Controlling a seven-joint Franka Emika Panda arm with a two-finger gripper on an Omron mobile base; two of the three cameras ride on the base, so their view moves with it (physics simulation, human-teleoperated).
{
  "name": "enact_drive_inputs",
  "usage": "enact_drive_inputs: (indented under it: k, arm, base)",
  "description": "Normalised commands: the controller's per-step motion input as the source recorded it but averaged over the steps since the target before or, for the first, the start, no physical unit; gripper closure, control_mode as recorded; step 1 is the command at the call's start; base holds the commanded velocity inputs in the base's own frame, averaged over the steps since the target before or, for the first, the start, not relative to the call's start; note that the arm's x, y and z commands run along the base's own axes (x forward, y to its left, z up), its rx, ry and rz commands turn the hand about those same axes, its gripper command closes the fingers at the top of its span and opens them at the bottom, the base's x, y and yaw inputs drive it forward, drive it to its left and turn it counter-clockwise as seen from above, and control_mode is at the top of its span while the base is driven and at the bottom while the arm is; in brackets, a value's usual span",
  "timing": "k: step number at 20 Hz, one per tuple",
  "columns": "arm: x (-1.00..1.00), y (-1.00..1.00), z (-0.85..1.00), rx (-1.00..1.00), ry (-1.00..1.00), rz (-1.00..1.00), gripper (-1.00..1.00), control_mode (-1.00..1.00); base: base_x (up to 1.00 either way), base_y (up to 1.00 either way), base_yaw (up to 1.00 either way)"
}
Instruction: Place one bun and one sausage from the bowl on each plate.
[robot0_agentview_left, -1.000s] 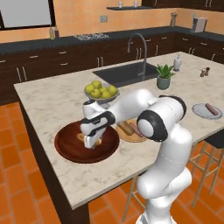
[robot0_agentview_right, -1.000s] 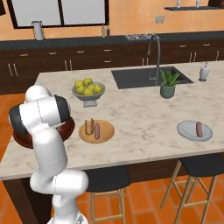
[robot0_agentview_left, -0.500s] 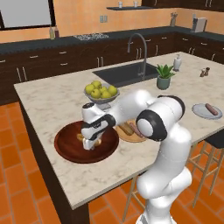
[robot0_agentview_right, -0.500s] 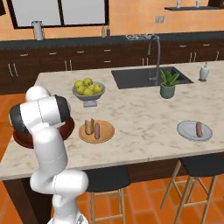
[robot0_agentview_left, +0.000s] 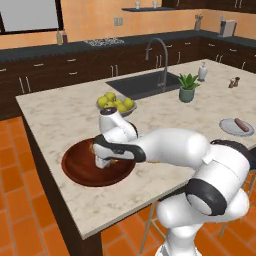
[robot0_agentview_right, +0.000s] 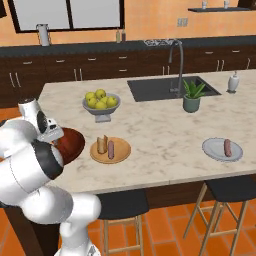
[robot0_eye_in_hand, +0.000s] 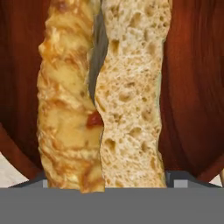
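1. We see a white arm bent low over the bowl, a wide dark wooden dish near the left end of the marble surface.
2. The claw points down into the bowl. In the hand view the bun sits right between the two dark tips, its golden crust on one side and its pale, holey crumb on the other.
3. We judge the claw to be pinching the bun or about to, but we cannot tell whether the tips press on it, since only their corners show at the bun's lower end.
4. The tan plate lies just beside the bowl and already carries a bun and a sausage.
5. The grey plate lies well apart, near the right end, and holds a sausage but no bun.
6. So we judge that this bun is meant for the grey plate.
7. The bun looks light and soft, with an airy crumb that would crush or tear under a hard squeeze.
8. We would take it across its narrow width, near the middle of its length, with gentle pressure, so it hangs level and does not split along its cut.
9. A grey bowl of apples stands behind the wooden bowl.
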Motion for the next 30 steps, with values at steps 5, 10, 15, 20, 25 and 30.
enact_drive_inputs:
  k: [5, 10, 15, 20, 25, 30]
  arm:
    - [-1.0, -0.18, 0.62, 0.01, -0.26, -0.03, 1.0, -1.0]
    - [-0.2, -0.11, 0.13, 0.02, -0.05, 0.0, 1.0, 1.0]
    - [0.0, 0.0, 0.0, 0.0, 0.0, 0.0, 1.0, 1.0]
    - [0.0, 0.0, 0.0, 0.0, 0.0, 0.0, 1.0, 1.0]
    - [0.0, 0.0, 0.0, 0.0, 0.0, 0.0, 1.0, 1.0]
    - [0.0, 0.0, 0.0, 0.0, 0.0, 0.0, 1.0, 1.0]
  base:
    - [0.0, 0.0, 0.0]
    - [-0.8, -0.77, -0.06]
    - [-0.5, -1.0, -0.25]
    - [-0.02, -1.0, -0.23]
    - [0.59, -1.0, -0.12]
    - [1.0, -1.0, -0.01]
